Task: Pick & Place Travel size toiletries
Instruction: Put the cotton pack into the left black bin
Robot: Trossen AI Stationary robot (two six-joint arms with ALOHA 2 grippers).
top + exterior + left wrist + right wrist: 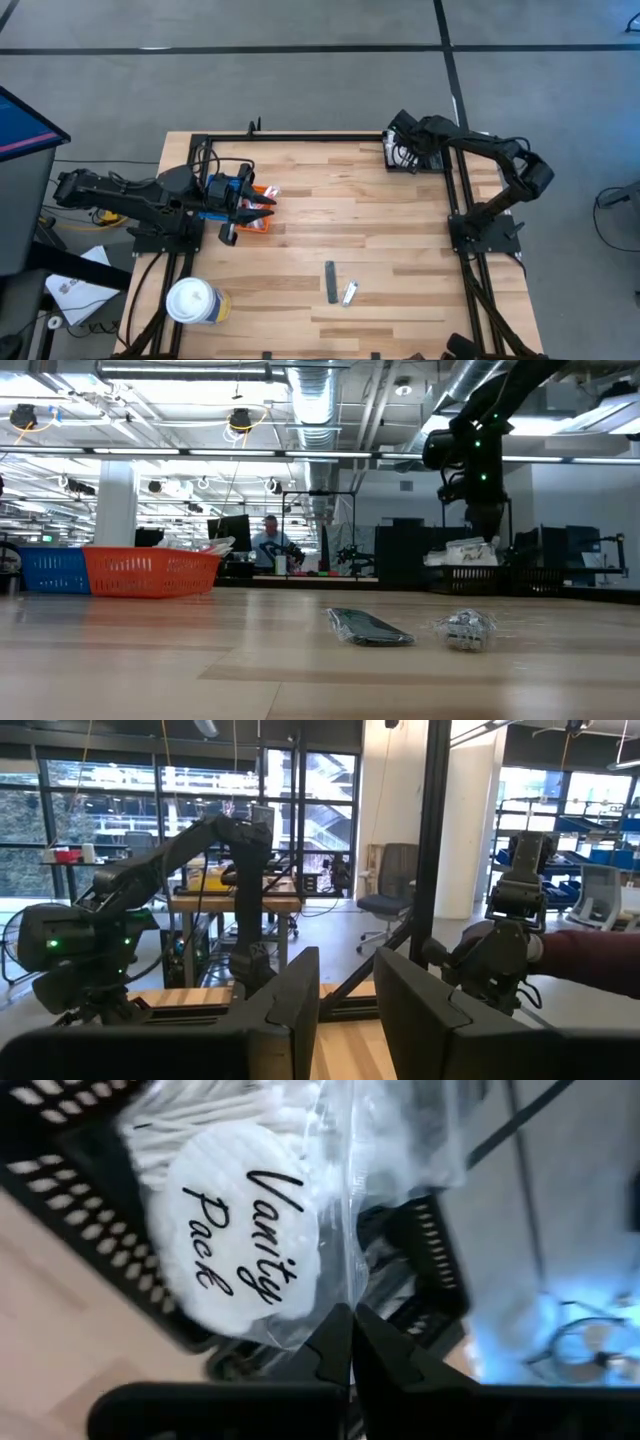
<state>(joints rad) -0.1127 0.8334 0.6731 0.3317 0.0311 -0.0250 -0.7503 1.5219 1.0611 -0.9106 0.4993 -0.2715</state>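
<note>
pinched between the closed fingers of the right end effector [350, 1342] is the edge of a clear packet [300, 1210] printed "vanity pack", hanging over a black basket [402, 152] at the worktop's [380, 230] far right corner. left end effector [262, 212], fingers narrowly parted and empty, hovers over the orange tray [150, 572]. a dark stick [331, 281] and a small packet [349, 293] lie near the front edge, the stick's long axis front-to-back, roughly midway between the arms.
</note>
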